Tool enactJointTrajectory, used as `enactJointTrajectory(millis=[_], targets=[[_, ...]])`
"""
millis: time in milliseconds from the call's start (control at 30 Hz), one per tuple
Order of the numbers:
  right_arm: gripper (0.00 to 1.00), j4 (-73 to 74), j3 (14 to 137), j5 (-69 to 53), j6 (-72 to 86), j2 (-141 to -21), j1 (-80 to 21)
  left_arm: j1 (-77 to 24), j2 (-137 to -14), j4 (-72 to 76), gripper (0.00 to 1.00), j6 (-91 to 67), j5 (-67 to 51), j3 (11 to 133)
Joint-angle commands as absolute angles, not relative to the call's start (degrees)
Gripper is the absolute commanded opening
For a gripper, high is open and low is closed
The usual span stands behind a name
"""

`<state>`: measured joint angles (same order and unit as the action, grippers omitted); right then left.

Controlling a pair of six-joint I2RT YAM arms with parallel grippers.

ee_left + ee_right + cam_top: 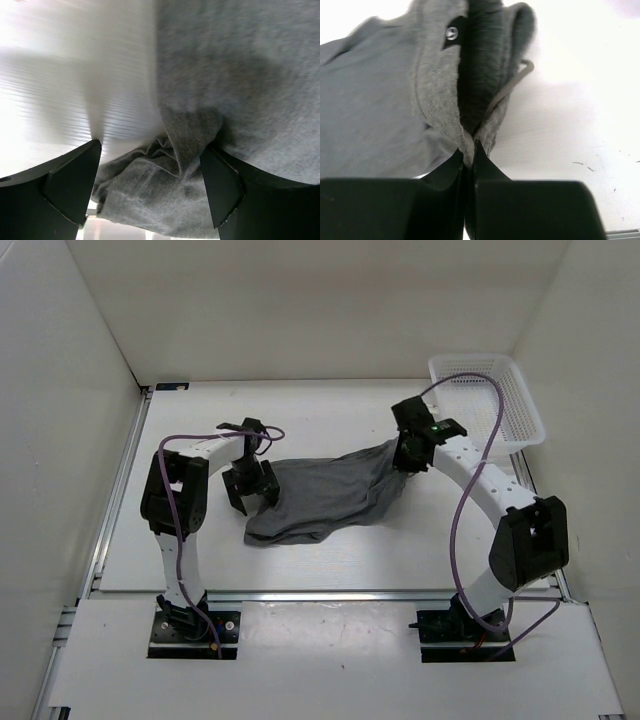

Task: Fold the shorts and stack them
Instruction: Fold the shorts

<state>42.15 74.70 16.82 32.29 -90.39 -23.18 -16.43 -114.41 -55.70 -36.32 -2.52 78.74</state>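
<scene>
The shorts (320,502) are a soft, medium-grey knit, matte and faintly heathered; they lie across the middle of the white table (330,565) as a rumpled, mostly flat shape with a rounded lower-left edge and a narrow corner drawn toward the right; the cloth spans the space between the two arms. The left end effector (250,490) stands at the left edge of the fabric; in its wrist view its two black, wedge-shaped fingers (70,185) are spread wide, and a bunched, creased fold of grey cloth lies in the gap without being pinched; beyond the fold the cloth smooths out, and the table surface shows fine parallel ribs. The right end effector (410,458) is at the upper-right corner of the shorts, which appears raised off the table; in its wrist view the jaws are pressed together on a thin ridge of fabric, gripping the shorts at the thick, folded waistband (440,90); a small metal eyelet (451,33) sits in the band, and a grey drawstring (512,85) hangs loose beside it. A white plastic mesh basket (490,405), rectangular with a flared rim, sits at the far right corner of the table, apart from the shorts; purple cables (460,530) loop along both white arms.
</scene>
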Motion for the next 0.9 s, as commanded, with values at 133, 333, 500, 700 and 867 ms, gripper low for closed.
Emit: enactJointTrajectory(millis=[133, 333, 500, 700, 867], targets=[[0.01, 47.9, 89.88, 26.53, 30.23, -94.9, -37.41, -18.11, -117.51, -50.01, 0.88, -38.32, -6.33, 79.1], [0.01, 50.98, 98.78, 29.27, 30.32, -101.87, -44.91, -18.11, -113.3, -53.51, 0.88, -38.32, -2.3, 79.1], [0.01, 50.98, 98.79, 29.27, 30.85, -102.66, -45.53, -14.95, -111.53, -55.99, 0.88, -37.18, 5.35, 79.1], [0.01, 50.98, 95.81, 30.5, 31.38, -101.52, -45.53, -11.16, -110.4, -57.48, 0.85, -37.71, 9.93, 80.16], [0.01, 50.98, 94.66, 31.73, 31.38, -100.46, -45.53, -9.84, -108.2, -58.71, 0.85, -37.18, 9.93, 82.0]])
